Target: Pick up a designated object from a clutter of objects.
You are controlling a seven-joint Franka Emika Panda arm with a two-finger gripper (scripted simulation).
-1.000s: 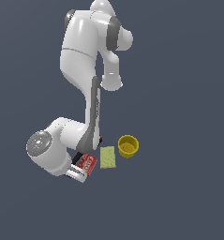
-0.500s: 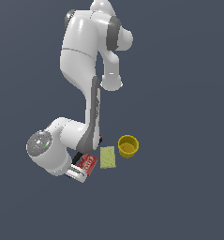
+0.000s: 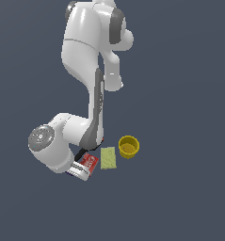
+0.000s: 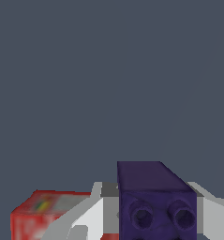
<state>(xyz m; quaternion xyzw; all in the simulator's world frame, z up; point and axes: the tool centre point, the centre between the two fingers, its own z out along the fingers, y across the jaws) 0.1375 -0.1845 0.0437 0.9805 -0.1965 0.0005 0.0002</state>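
Observation:
In the wrist view the small dark purple block (image 4: 156, 199) sits between my two fingers. One finger (image 4: 106, 211) and the other finger (image 4: 212, 211) lie flush against its sides, so my gripper (image 4: 158, 215) is shut on it, low by the floor. The red packet (image 4: 43, 215) lies right beside it. In the exterior view my hand (image 3: 79, 170) is low at the red packet (image 3: 89, 162), mostly hidden under the arm; the purple block is hidden there.
The pale yellow-green flat rectangle (image 3: 108, 158) lies next to the packet, and the yellow cup (image 3: 128, 146) stands upright on its exterior-view right. A black piece (image 3: 79, 153), perhaps the clamp, peeks out behind the arm.

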